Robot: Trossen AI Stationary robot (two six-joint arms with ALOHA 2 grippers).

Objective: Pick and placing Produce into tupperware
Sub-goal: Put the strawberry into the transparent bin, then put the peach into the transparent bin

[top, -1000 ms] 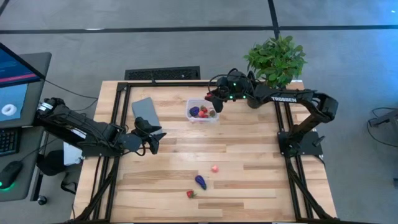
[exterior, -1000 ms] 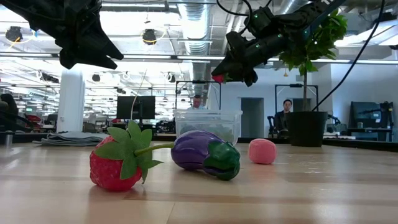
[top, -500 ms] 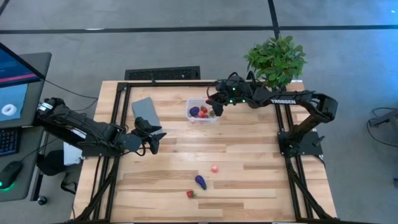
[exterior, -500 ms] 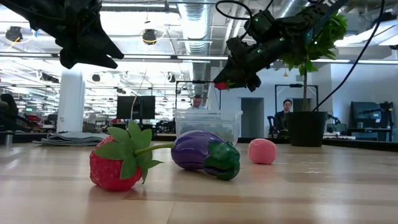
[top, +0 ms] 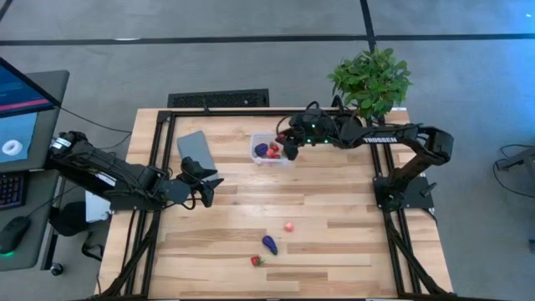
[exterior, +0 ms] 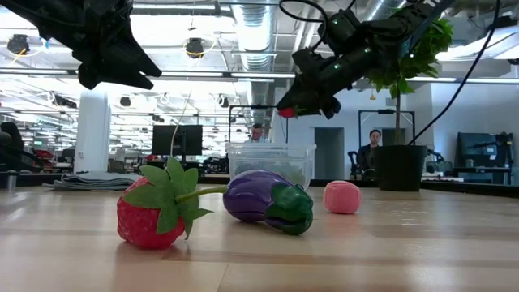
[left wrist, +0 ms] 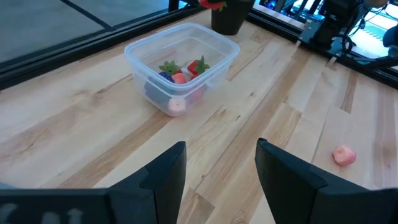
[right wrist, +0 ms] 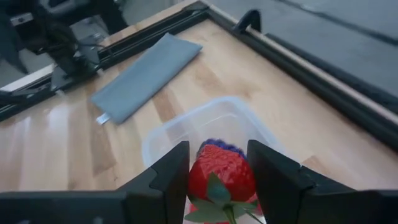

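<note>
The clear tupperware tub (top: 272, 150) (exterior: 271, 162) (left wrist: 180, 65) (right wrist: 211, 127) stands near the table's far edge and holds strawberries, a purple piece and a pink piece. My right gripper (top: 289, 146) (right wrist: 219, 174) hovers over the tub's right end, shut on a red strawberry (exterior: 288, 112). On the near part of the table lie a strawberry (top: 257, 261) (exterior: 150, 215), a purple eggplant (top: 269, 244) (exterior: 268, 201) and a pink piece (top: 288, 226) (exterior: 342, 197) (left wrist: 344, 155). My left gripper (top: 205, 191) (left wrist: 217, 180) waits open, left of the table's centre. My right gripper pinches the strawberry's red body (right wrist: 221, 168) between its two fingers, one on each side. Its green top (right wrist: 210, 193) points back toward the wrist. The fingers slant down from the table's right. The strawberry is lifted clear, above the tub's open top.
A flat grey cloth (top: 195, 149) (right wrist: 146, 74) lies left of the tub. A leafy potted plant (top: 372, 81) (exterior: 401, 154) stands at the far right corner, behind my right arm. Bare wood spreads between the tub and the loose pieces.
My right gripper, still shut on the strawberry, has moved a little toward the table's near edge and slightly down, coming over the tub's right end. Everything else has kept still.
</note>
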